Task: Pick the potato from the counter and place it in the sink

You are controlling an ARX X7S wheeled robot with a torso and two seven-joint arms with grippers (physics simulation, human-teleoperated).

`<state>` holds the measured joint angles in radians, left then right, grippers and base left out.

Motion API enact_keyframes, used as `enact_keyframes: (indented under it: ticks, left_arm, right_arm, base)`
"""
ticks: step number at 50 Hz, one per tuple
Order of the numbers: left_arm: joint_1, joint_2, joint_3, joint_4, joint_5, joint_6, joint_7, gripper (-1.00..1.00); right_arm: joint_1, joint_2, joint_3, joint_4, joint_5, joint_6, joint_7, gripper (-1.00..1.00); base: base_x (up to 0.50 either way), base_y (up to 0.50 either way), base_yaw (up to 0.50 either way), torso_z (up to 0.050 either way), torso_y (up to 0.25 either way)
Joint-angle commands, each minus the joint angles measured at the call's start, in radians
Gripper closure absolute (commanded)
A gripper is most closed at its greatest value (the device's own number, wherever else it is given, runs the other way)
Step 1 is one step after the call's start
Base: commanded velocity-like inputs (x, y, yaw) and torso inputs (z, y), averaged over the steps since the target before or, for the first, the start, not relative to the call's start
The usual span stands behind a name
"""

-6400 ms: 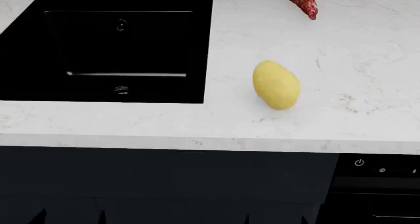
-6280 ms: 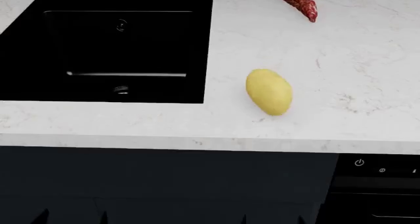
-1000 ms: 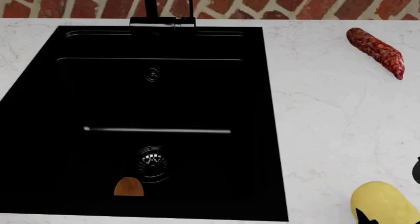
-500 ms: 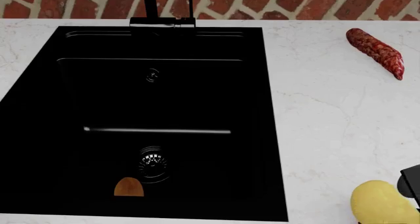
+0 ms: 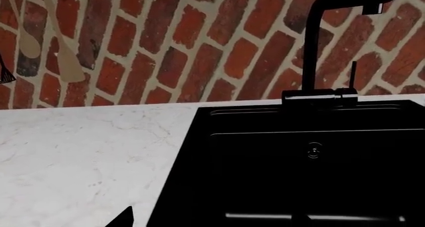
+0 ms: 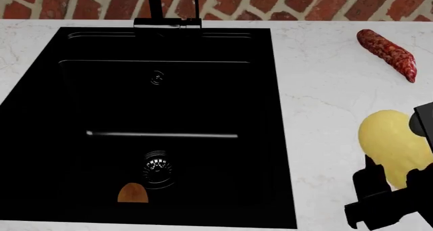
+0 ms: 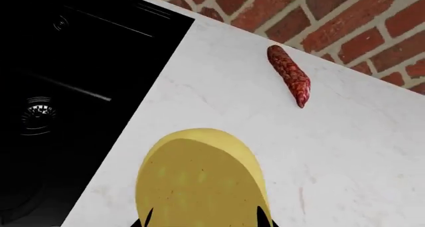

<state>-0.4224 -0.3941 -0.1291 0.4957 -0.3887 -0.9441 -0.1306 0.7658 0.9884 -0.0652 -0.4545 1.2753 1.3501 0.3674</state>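
The pale yellow potato (image 6: pixel 394 142) hangs over the white counter (image 6: pixel 325 104) to the right of the black sink (image 6: pixel 101 99). My right gripper (image 6: pixel 399 151) is shut on it, one dark finger on each side. In the right wrist view the potato (image 7: pixel 199 179) fills the lower middle, with the fingertips (image 7: pixel 147 219) showing at both of its flanks. Of my left gripper only one dark fingertip (image 5: pixel 123 219) shows, over the counter (image 5: pixel 79 152) beside the sink (image 5: pixel 299 162); I cannot tell how its jaws stand.
A long red-speckled sausage (image 6: pixel 387 51) lies on the counter at the back right. A small orange-brown item (image 6: pixel 133 193) sits in the sink beside the round drain (image 6: pixel 157 166). A black faucet (image 6: pixel 159 8) stands behind the sink against the brick wall.
The potato has risen from the lower edge of the head view toward the middle right. The right gripper's fingers have come into view around it.
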Motion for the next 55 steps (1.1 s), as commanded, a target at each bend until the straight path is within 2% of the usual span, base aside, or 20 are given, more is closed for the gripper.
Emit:
enact_keyframes:
  ticks: [1, 3, 4, 10, 24, 42, 45, 51, 55]
  left_arm:
    - [-0.005, 0.004, 0.008, -0.019, -0.002, 0.016, 0.005, -1.0]
    - [-0.004, 0.003, 0.011, -0.022, 0.0, 0.02, 0.005, -1.0]
    - [-0.004, 0.002, 0.012, -0.024, 0.0, 0.021, 0.006, -1.0]
    - [-0.007, 0.004, 0.015, -0.038, 0.002, 0.031, 0.005, -1.0]
    - [-0.011, 0.004, 0.025, -0.047, 0.001, 0.04, 0.006, -1.0]
    - [-0.003, 0.0, 0.029, -0.043, 0.001, 0.054, 0.004, -1.0]
    - [-0.001, -0.002, 0.03, -0.039, 0.001, 0.053, 0.002, -1.0]
    - [-0.009, -0.007, 0.034, -0.024, -0.006, 0.037, 0.001, -1.0]
    - [-0.008, -0.009, 0.034, -0.023, -0.007, 0.035, 0.0, -1.0]
  right_arm:
    - [0.297, -0.105, -0.158, 0.09, -0.103, 0.032, -0.022, 1.0]
    - [0.333, -0.137, -0.185, 0.126, -0.118, 0.02, -0.051, 1.0]
    - [0.386, -0.135, -0.3, 0.118, -0.216, 0.001, -0.098, 1.0]
    - [0.521, -0.275, -0.364, 0.338, -0.229, 0.034, -0.157, 1.0]
    - [0.757, -0.549, -0.544, 0.751, -0.358, -0.085, -0.373, 1.0]
    - [0.923, -0.974, -0.773, 1.536, -0.585, -0.483, -0.759, 1.0]
    - [0.923, -0.988, -0.895, 1.561, -0.459, -0.525, -0.743, 1.0]
    - [0.911, -0.988, -1.277, 1.545, -0.066, -0.63, -0.67, 1.0]
    - [0.894, -0.988, -1.417, 1.514, 0.075, -0.666, -0.651, 1.0]
  base:
    - [0.0, 0.0, 0.0, 0.0, 0.0]
    - [0.0, 0.0, 0.0, 0.0, 0.0]
    - [0.0, 0.0, 0.0, 0.0, 0.0]
    - [0.0, 0.0, 0.0, 0.0, 0.0]
    - [0.0, 0.0, 0.0, 0.0, 0.0]
    - [0.0, 0.0, 0.0, 0.0, 0.0]
    - [0.0, 0.0, 0.0, 0.0, 0.0]
    - [0.0, 0.0, 0.0, 0.0, 0.0]
    - [0.0, 0.0, 0.0, 0.0, 0.0]
